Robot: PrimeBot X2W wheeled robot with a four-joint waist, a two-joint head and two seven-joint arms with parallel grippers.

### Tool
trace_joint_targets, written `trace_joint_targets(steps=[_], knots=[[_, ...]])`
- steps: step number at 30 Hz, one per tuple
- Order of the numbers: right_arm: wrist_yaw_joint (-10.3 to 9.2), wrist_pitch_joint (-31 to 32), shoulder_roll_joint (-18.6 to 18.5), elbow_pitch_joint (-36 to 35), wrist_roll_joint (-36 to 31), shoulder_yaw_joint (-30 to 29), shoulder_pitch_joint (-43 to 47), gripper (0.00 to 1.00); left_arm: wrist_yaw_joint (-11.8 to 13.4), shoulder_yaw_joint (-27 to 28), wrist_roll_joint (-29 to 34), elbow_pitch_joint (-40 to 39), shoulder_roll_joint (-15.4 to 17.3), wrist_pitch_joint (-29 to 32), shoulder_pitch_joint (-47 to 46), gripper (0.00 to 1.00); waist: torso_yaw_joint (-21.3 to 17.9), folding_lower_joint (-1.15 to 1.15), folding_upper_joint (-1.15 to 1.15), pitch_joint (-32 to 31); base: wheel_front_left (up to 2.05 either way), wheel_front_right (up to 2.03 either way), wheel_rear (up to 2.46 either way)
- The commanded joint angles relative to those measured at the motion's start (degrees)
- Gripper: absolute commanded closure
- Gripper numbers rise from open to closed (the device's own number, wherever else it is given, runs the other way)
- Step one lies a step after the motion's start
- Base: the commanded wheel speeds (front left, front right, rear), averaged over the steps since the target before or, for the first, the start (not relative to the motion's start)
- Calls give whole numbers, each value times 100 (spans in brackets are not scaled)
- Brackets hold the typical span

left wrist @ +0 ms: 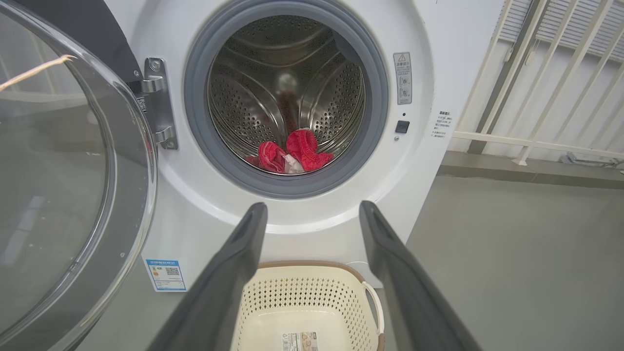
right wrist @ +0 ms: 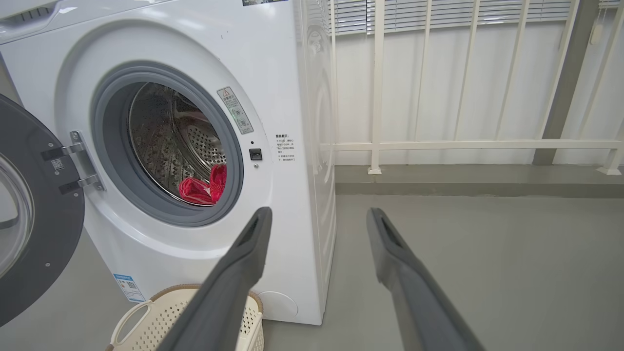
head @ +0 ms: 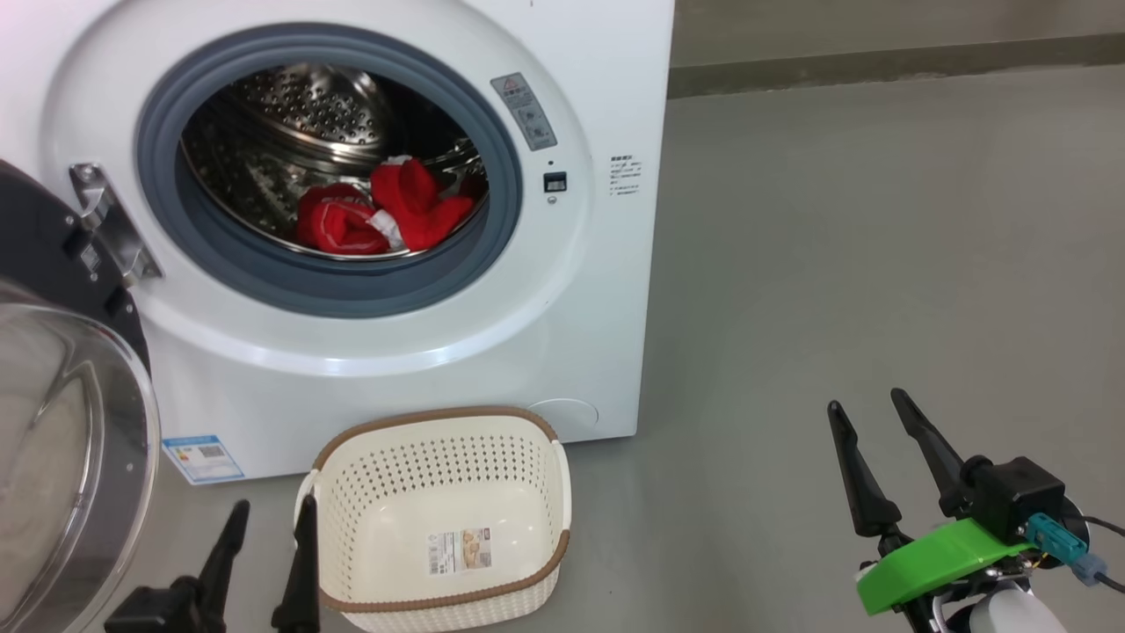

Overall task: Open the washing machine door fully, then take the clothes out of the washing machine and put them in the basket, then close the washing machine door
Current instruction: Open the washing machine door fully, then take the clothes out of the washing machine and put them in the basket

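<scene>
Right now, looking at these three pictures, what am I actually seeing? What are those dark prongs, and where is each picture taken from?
The dark prongs are a robot's two grippers, its hands, each with two long fingers. One picture comes from a camera on its head, looking down: the left gripper sits at the lower left, the right gripper at the lower right. The other two pictures come from cameras on each wrist, looking along that hand's own fingers. Both grippers are open and hold nothing.

In front stands a white washing machine with its round door swung open to the left. Red clothes lie inside the steel drum. On the grey floor before the machine sits a cream basket, with just a paper label on its bottom.
</scene>
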Motion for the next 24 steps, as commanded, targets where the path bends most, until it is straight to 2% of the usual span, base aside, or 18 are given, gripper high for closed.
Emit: trace_joint_targets(steps=[1, 11, 17, 24], knots=[[29, -52, -68, -208, -16, 112, -21, 0, -105, 243, -21, -75, 53, -61, -14, 0, -93, 0, 0, -92, 0, 0, 0], [29, -52, -175, -438, 33, 109, 277, 0, -79, 386, 270, -208, 15, -76, 461, 0, -128, 0, 0, -224, 0, 0, 0], [29, -52, -201, -539, 15, 83, 428, 0, -198, 435, 364, -240, -70, -77, 648, 0, -93, 0, 0, -252, 0, 0, 0], [29, -52, -191, -534, 25, 119, 467, 0, -215, 522, 453, -209, -132, -77, 669, 0, -76, 0, 0, -253, 0, 0, 0]])
